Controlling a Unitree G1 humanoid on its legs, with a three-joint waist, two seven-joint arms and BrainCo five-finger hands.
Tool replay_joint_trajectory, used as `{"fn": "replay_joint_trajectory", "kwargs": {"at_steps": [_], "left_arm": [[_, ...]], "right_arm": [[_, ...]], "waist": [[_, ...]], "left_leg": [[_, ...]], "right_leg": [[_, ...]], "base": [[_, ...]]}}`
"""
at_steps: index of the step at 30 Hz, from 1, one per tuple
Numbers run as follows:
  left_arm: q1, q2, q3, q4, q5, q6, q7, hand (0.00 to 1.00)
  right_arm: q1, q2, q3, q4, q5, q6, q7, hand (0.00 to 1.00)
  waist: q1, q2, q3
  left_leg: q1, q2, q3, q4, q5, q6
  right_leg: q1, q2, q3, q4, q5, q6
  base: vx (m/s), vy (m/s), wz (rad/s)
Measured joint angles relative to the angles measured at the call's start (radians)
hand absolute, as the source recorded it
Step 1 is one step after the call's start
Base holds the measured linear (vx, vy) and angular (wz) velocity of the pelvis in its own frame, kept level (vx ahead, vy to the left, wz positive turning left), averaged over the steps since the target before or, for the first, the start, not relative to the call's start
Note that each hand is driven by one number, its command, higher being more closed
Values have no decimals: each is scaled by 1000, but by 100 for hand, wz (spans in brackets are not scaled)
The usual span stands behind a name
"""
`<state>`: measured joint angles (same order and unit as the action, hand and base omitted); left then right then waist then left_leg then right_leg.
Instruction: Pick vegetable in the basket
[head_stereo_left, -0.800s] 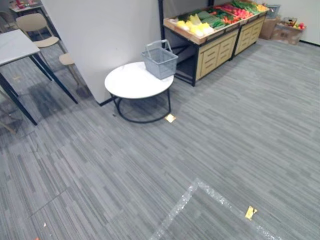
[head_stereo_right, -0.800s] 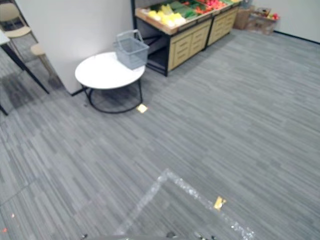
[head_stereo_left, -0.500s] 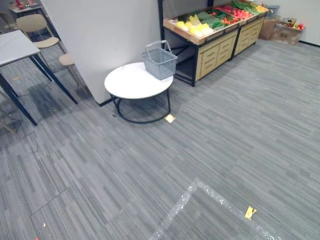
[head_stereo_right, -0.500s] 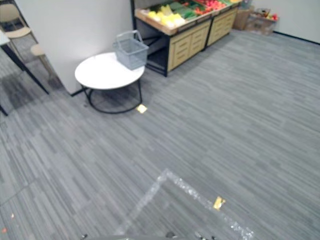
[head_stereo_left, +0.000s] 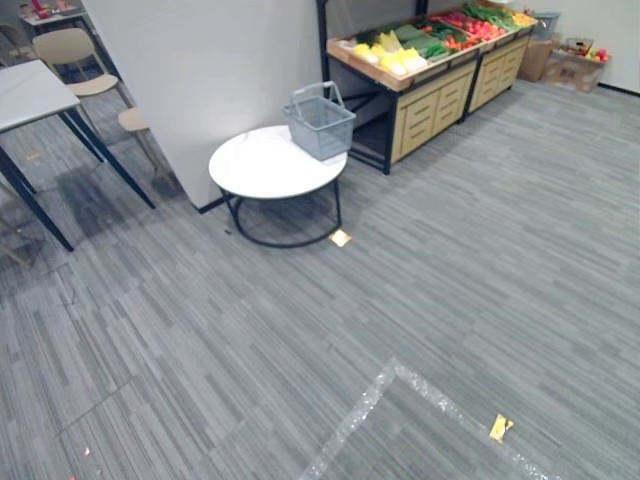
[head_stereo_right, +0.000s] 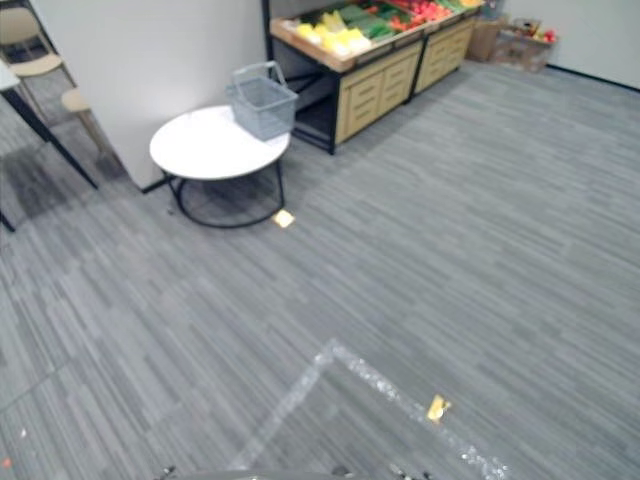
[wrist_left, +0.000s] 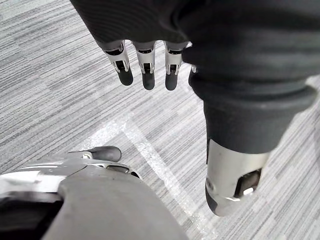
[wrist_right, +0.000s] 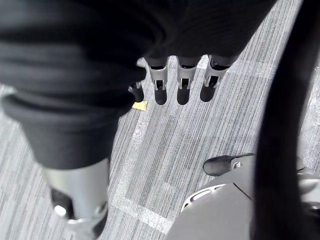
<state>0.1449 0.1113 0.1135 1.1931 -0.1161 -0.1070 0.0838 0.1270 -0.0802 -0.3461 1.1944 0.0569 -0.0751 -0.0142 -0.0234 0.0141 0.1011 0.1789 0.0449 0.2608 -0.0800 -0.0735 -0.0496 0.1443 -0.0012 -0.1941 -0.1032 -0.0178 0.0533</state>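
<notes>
Closest in, the 2 hands hang low over the grey carpet floor (head_stereo_left: 420, 270). The left hand (wrist_left: 146, 66) has its fingers (wrist_left: 169, 67) straight and relaxed, holding nothing. The right hand (wrist_right: 182, 82) is the same, slack and empty.

Just ahead on the carpet a pale tape line (head_stereo_left: 395, 372) bends in a corner, with a yellow tag (head_stereo_left: 500, 427) beside it.

Further on stands the round white table (head_stereo_left: 262, 165), a second yellow tag (head_stereo_left: 341, 237) on the floor by its dark frame. The grey wire basket (head_stereo_left: 320, 122) sits on the table's far edge, handle up, and looks empty as far as can be made out.

Beyond it, just beside the table, is the wooden stand (head_stereo_left: 425, 100). The vegetables (head_stereo_left: 392, 58) lie in its top tray: yellow ones nearest, green ones (head_stereo_left: 425, 42) next, red ones (head_stereo_left: 470, 22) farther along. None is in the basket or in either hand.

The step in hand looks like the approach, with the whole pick to come. To do it well, head for the gap between table and stand, stopping where both the nearest yellow pieces and the basket's open top are within reach. Pass the table on its stand side so the frame is not knocked. Raise 1 hand only once close, fingers spread wide before they close round a single piece.
</notes>
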Motion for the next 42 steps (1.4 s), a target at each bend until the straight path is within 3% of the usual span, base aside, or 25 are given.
{"fn": "replay_joint_trajectory", "kwargs": {"at_steps": [17,19,21,23,24,25,26,27,28,30,31,32,34,35,36,37,38,39,40,41,42], "left_arm": [[-5,4,-11,0,-2,0,1,0],[-18,3,-12,-1,-18,0,8,0],[-35,11,-10,-2,-40,-1,23,0],[-40,13,3,-3,-41,-1,27,0],[-37,15,18,-7,-43,-1,28,0],[-36,18,31,-13,-45,-2,28,0],[-36,16,64,-25,-68,-1,26,0],[-34,4,87,-33,-80,-1,27,0],[-19,-17,118,-50,-101,-2,26,0],[-5,-24,139,-51,-118,0,26,0],[-2,-32,140,-53,-149,-2,27,0],[0,-33,139,-52,-152,-2,27,0],[10,-37,138,-51,-156,-3,26,0],[18,-42,137,-51,-156,-5,27,0],[22,-46,137,-50,-155,-5,27,0],[28,-50,137,-49,-154,-6,27,0],[38,-66,133,-49,-153,-7,27,0],[37,-81,126,-46,-152,-6,27,0],[40,-88,126,-39,-152,-6,26,0],[45,-88,127,-38,-151,-5,26,0],[65,-69,128,-39,-147,-5,24,0]], "right_arm": [[-3,0,0,0,0,0,0,0],[-18,-2,1,-2,0,0,0,0],[-46,1,2,-3,3,0,0,0],[-46,2,3,-4,16,0,-1,0],[-44,3,18,-4,29,-1,0,0],[-44,4,25,-3,32,-2,-1,0],[-44,-2,43,-2,34,-3,1,0],[-42,-4,48,-2,36,-3,2,0],[-39,-15,54,-1,40,-3,2,0],[-43,-21,98,-2,40,-3,3,0],[-63,-32,112,-2,40,-3,3,0],[-68,-35,116,-2,40,-3,3,0],[-83,-39,121,-1,41,-4,5,0],[-87,-39,127,-2,41,-4,5,0],[-88,-44,137,-5,41,-7,6,0],[-87,-48,140,-5,41,-10,7,0],[-87,-62,145,-6,42,-19,8,0],[-89,-82,158,-10,42,-23,8,0],[-88,-87,159,-10,42,-24,9,0],[-87,-86,159,-10,42,-25,9,0],[-77,-72,157,-8,42,-27,11,0]], "waist": [[-1,-9,8],[-1,-1,12],[-2,-13,57],[-1,-22,70],[0,-31,74],[-1,-39,79],[-1,-38,91],[1,-30,98],[9,-19,110],[27,-26,121],[38,-25,120],[41,-24,121],[53,-20,123],[55,-17,121],[55,-8,121],[55,0,118],[57,30,112],[61,62,112],[65,72,111],[67,70,110],[75,37,87]], "left_leg": [[-7,1,0,-4,0,0],[-40,7,6,15,0,0],[-57,11,6,37,-1,-2],[-63,16,11,72,-18,-26],[-133,40,9,243,-81,-67],[-189,55,7,367,-93,-67],[-308,100,-2,624,-78,-53],[-351,125,-6,724,-52,-31],[-396,158,-8,859,13,4],[-476,158,-55,1012,135,24],[-530,139,-87,1013,71,8],[-539,138,-89,1000,60,6],[-563,122,-98,832,43,-16],[-557,106,-111,651,49,-23],[-536,102,-110,433,76,-44],[-529,100,-112,324,96,-53],[-516,110,-115,152,130,-72],[-529,125,-135,105,131,-73],[-530,124,-139,104,133,-70],[-526,117,-138,118,157,-51],[-519,78,-121,179,231,-24]], "right_leg": [[-12,2,-1,2,0,-1],[-75,-2,2,80,-28,-18],[-130,-12,2,191,-80,-27],[-142,-18,1,229,-113,-38],[-146,-25,-6,258,-151,-61],[-141,-28,-12,261,-155,-66],[-123,-27,-25,261,-159,-73],[-109,-18,-26,262,-162,-78],[-75,-10,-24,263,-173,-86],[-37,-15,-1,260,-187,-98],[-37,-20,32,255,-188,-97],[-37,-21,38,250,-188,-97],[-35,-29,61,226,-186,-93],[-30,-30,72,212,-190,-83],[-19,-28,74,196,-197,-71],[-13,-24,74,185,-202,-63],[6,-6,81,162,-211,-48],[33,10,88,151,-234,-24],[58,6,95,157,-257,0],[77,-6,100,165,-279,9],[90,-62,112,192,-318,29]], "base": [[-1,0,0],[-32,-15,-9],[-35,-36,-2],[-34,-64,7],[-19,-88,17],[-20,-156,27],[-13,-124,16],[13,-129,8],[57,-65,-3],[120,-53,-27],[107,-29,-46],[134,1,-57],[153,30,-38],[250,62,-23],[279,75,-15],[425,141,-6],[508,220,-9],[540,264,-16],[515,318,-19],[422,269,-27],[550,287,-37]]}}
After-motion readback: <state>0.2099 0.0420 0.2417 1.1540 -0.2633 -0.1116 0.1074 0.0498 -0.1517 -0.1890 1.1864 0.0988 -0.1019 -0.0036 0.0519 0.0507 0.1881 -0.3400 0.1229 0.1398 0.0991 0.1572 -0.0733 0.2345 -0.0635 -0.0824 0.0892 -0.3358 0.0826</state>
